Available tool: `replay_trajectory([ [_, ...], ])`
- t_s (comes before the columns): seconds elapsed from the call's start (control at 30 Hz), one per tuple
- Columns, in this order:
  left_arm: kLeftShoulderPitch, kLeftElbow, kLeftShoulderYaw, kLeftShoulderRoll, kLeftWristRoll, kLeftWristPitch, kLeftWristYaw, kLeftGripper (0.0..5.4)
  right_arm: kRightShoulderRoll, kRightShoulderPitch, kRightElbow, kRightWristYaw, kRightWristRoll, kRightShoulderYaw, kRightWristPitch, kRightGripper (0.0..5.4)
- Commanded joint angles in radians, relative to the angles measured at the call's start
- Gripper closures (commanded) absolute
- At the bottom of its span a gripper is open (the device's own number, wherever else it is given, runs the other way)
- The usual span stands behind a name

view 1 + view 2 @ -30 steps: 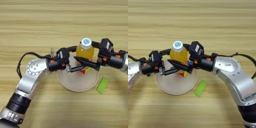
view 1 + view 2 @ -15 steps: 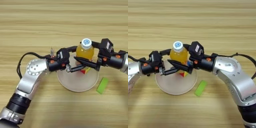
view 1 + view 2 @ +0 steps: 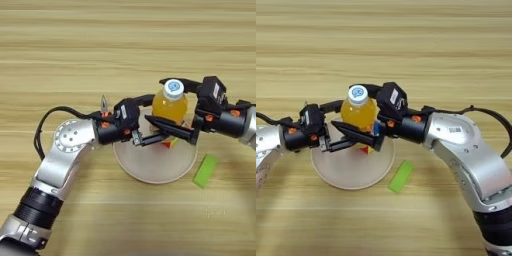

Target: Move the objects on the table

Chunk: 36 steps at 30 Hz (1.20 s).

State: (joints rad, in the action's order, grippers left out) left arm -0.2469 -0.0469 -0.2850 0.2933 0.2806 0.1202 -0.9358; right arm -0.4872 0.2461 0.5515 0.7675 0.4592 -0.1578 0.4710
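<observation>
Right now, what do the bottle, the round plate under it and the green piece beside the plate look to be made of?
The orange-juice bottle looks like clear plastic: orange liquid shows through, with an opaque white cap. The round plate is pale and matte, possibly plastic or paper; I cannot tell which. The green block is flat, uniformly bright green and matte, perhaps plastic or foam.

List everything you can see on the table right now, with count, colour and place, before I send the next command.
Juice bottle: one, orange with white cap, upright at the plate's far edge, between both grippers.
Puzzle cube: one, red and yellow parts showing, mostly hidden behind the fingers, on the plate.
Plate: one, pale beige, round, table centre.
Green block: one, light green, right of the plate.
Table: one, light wood.
Left gripper: black, partly closed, at the bottle.
Right gripper: black, open around the bottle.
</observation>
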Motion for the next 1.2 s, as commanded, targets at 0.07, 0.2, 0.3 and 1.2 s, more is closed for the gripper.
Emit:
replay_trajectory([
  [0.07, -0.010, 0.000, 0.006, -0.006, -0.004, 0.016, 0.001, 2.09, 0.003, 0.009, 0.010, 0.002, 0.011, 0.001, -0.008, 0.36],
  [0.2, -0.011, 0.002, 0.007, -0.008, -0.005, 0.017, 0.003, 2.09, 0.005, 0.009, 0.008, 0.003, 0.011, 0.003, -0.009, 0.00],
  [0.3, -0.009, 0.005, 0.015, -0.012, -0.003, 0.017, 0.011, 2.09, 0.008, 0.008, 0.010, 0.005, 0.019, 0.011, -0.014, 0.00],
  [1.2, -0.336, 0.731, 0.237, -0.087, -0.209, 0.245, 0.445, 2.09, 0.125, -0.183, -0.265, -0.148, -0.059, 0.161, -0.278, 0.00],
])
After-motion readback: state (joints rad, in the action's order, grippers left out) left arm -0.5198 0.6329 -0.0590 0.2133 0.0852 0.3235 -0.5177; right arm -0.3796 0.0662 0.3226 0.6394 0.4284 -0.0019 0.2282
